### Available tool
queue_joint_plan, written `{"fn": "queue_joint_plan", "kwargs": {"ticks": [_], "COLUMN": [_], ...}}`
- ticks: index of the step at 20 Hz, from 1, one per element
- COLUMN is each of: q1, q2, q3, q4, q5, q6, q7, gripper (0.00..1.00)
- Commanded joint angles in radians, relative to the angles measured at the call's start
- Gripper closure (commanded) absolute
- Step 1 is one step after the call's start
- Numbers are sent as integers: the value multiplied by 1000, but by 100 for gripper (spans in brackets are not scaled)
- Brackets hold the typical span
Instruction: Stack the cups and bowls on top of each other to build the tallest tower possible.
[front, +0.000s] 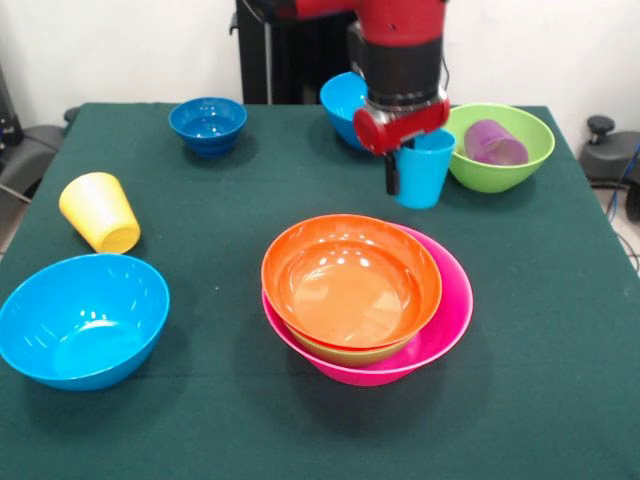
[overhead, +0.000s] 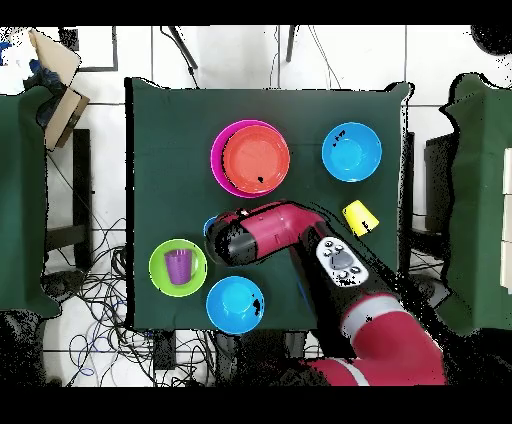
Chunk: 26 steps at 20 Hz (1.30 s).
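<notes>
Left to right in the front view: big blue bowl (front: 82, 318) at the near left, upright and empty; yellow cup (front: 99, 211) behind it, tipped on its side; small dark-blue bowl (front: 208, 124) at the far left. Centre: the tower (front: 366, 297), orange bowl (front: 350, 279) nested in the pink bowl (front: 440, 325), with a yellow rim just showing between them. Behind that, the gripper (front: 404, 150) sits on the light blue cup (front: 424, 168), one dark finger down the cup's outer wall; looks pinched on the rim, though I can't see whether the cup is off the table. A second blue bowl (front: 343, 103) is partly hidden behind the arm. Far right: green bowl (front: 500, 148) with the purple cup (front: 494, 143) lying inside. Handling, my read: cups are light, stiff, glossy plastic, so slippery, and tapered walls will squirt out of a side squeeze. A rim pinch, one finger inside and one outside, is the safer hold. Bowls likewise by the rim.
</notes>
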Motion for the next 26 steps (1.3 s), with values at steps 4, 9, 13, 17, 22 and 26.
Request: {"fn": "queue_joint_plan", "kwargs": {"ticks": [4,9,13,17,22,26], "q1": [-95,-104,-81,-72,-88,-124], "q2": [-174,-145,-48,21,39,17], "q3": [170,197,181,175,186,211], "q4": [66,-20,-131,-207,-228,-223], "q5": [111,113,63,28,13,24], "q6": [214,275,269,269,275,311], "q7": [-129,-160,-159,-174,-209,-253], "gripper": [100,100,100,100,100,100]}}
